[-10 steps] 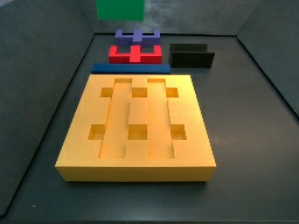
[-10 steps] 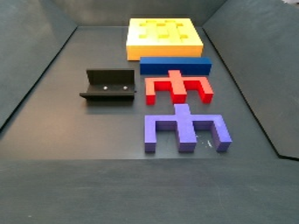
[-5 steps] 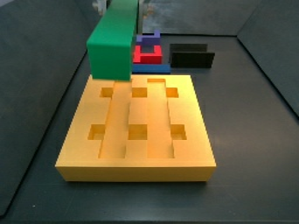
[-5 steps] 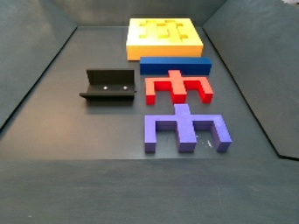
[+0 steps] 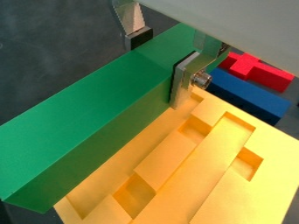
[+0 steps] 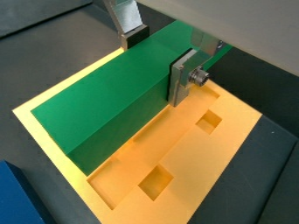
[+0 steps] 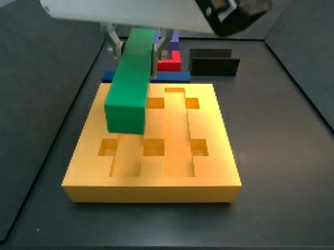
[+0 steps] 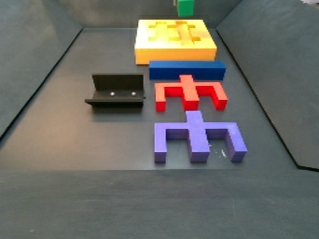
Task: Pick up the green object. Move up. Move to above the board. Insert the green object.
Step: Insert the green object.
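Note:
The gripper [image 5: 162,57] is shut on the green object [image 5: 100,122], a long plain green bar, with one silver finger [image 5: 187,79] on each long side. It shows the same way in the other wrist view, gripper [image 6: 158,54] and bar [image 6: 111,109]. In a side view the gripper [image 7: 139,37] holds the bar [image 7: 131,83] lengthwise over the left part of the yellow board [image 7: 156,166], close above it. I cannot tell if they touch. In a side view only the bar's tip [image 8: 185,6] shows, above the board [image 8: 174,37].
Behind the board lie a blue block [image 8: 187,70], a red notched block [image 8: 189,91] and a purple notched block [image 8: 197,137]. The black fixture [image 8: 115,91] stands beside them. Dark walls enclose the floor. The red block [image 5: 251,68] and blue block [image 5: 251,98] show in a wrist view.
The green bar has come forward and down over the board's left side, and the gripper body has entered the side view.

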